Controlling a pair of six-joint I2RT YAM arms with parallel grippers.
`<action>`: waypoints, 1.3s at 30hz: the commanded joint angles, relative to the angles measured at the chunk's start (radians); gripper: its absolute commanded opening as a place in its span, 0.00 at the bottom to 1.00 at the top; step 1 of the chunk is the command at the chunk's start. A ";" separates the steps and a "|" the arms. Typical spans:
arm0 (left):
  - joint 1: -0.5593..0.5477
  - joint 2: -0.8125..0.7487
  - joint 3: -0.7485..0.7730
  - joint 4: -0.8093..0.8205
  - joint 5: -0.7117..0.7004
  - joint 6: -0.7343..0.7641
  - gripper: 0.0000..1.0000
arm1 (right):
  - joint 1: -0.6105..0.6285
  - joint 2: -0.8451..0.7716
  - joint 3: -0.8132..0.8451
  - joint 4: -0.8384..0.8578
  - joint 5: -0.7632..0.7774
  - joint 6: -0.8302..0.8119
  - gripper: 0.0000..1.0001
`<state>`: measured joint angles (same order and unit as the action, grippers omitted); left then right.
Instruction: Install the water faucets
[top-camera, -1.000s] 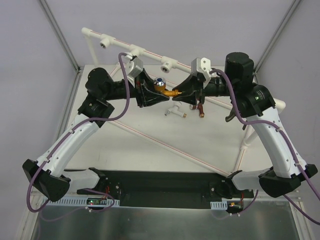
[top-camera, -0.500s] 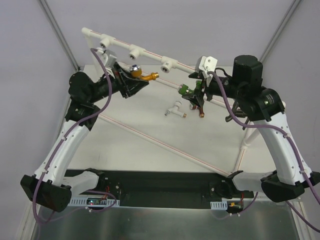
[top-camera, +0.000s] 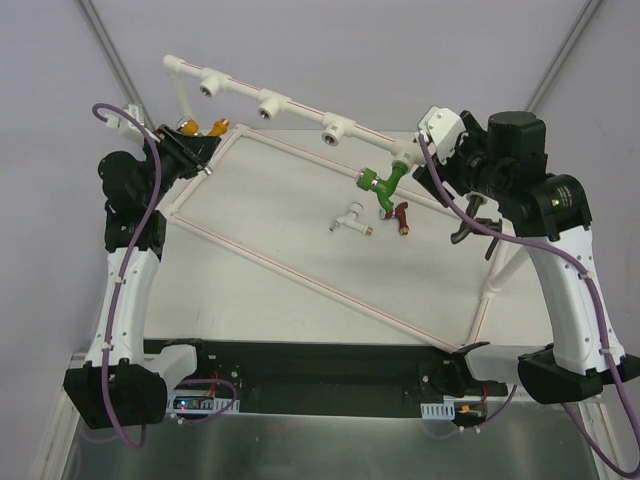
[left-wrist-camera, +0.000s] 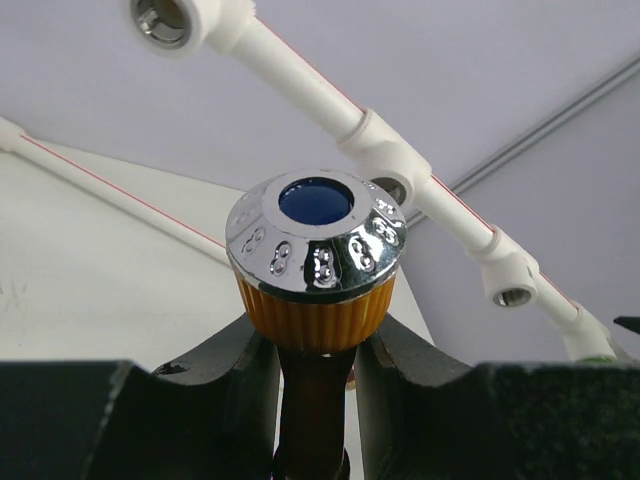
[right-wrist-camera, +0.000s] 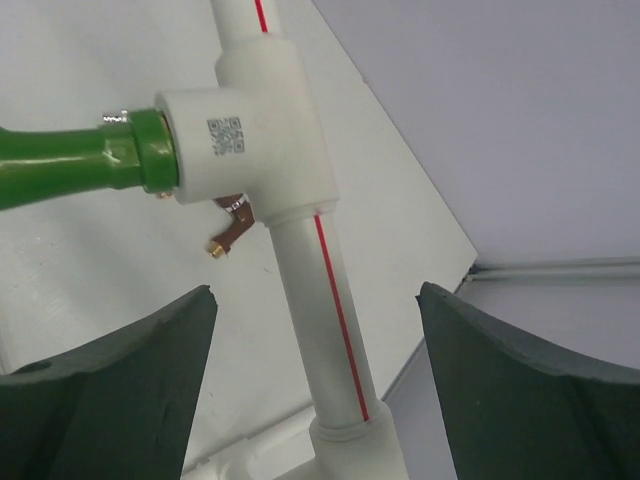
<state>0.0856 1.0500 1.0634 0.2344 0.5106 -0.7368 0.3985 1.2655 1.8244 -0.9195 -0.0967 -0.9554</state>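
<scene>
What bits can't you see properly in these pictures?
- Orange-gold faucet: left wrist view shows only its knob; the left gripper hides the spout.
- Green faucet: right wrist view's left edge cuts off its far end.
- Dark red faucet: right wrist view, mostly behind the white tee socket.
- Dark shape under the right arm: top view, too small to name.

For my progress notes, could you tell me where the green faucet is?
Top view, right of centre: the green faucet is seated in the white tee socket, beside the right gripper.
</scene>
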 joint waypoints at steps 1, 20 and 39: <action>0.026 0.024 0.024 0.068 -0.023 -0.087 0.00 | -0.023 0.015 0.013 -0.058 0.071 -0.032 0.83; 0.140 0.275 0.055 0.407 -0.004 -0.437 0.00 | -0.032 0.028 -0.076 0.036 0.066 -0.048 0.02; 0.178 0.358 0.116 0.467 0.075 -0.490 0.00 | -0.033 0.014 -0.079 0.034 0.054 -0.057 0.02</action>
<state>0.2569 1.4063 1.1099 0.6308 0.5495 -1.2312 0.3698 1.2968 1.7557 -0.9085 -0.0502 -1.0866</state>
